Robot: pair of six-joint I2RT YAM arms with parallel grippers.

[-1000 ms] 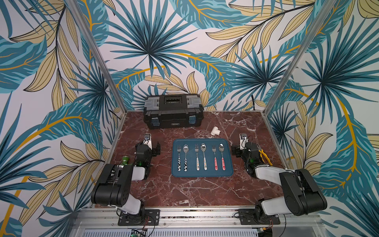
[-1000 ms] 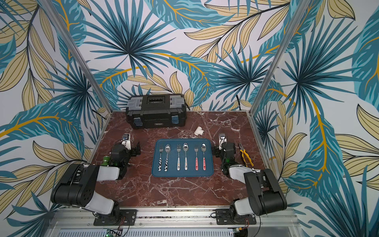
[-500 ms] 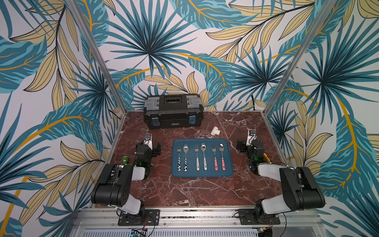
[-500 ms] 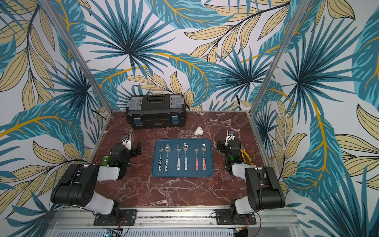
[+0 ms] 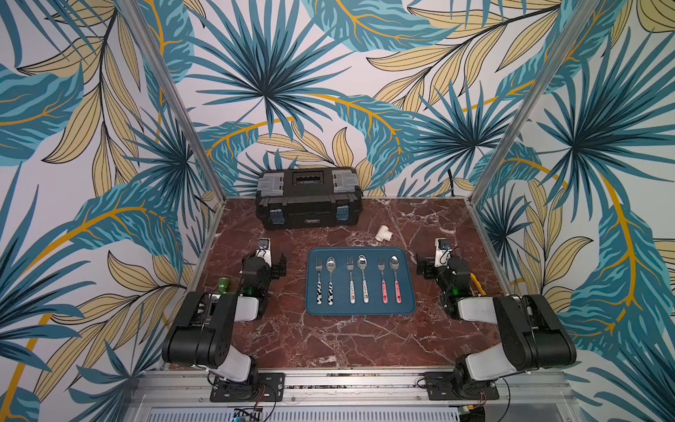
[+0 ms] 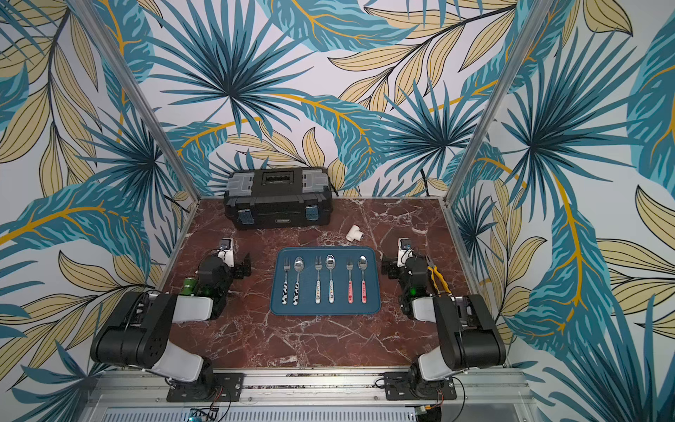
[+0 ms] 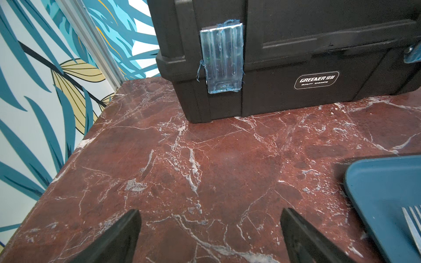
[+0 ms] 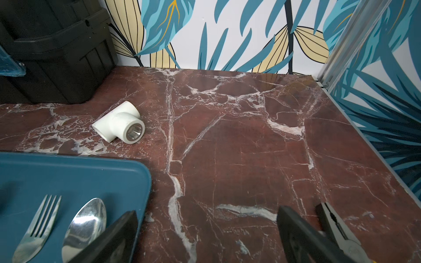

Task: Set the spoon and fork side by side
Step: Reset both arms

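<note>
Though parked left of the tray [image 5: 361,310], grips nothing with the left gripper [image 7: 209,211], spread fully wide. Shows red-handled fork [image 5: 384,292] and spoon [image 5: 394,263] side by side at its right end. Grips nothing with the right gripper [image 8: 207,210], equally wide, just beside the pliers [image 8: 335,225].

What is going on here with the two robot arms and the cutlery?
Nothing is being handled. The left gripper and the right gripper are open and empty, low over the red marble table, one at each side of the flat blue tray. On it, metal cutlery lies paired, side by side: black-and-white fork, black-and-white spoon; white-handled fork, white-handled spoon; pink-handled fork, pink-handled spoon. The task looks finished.
</note>
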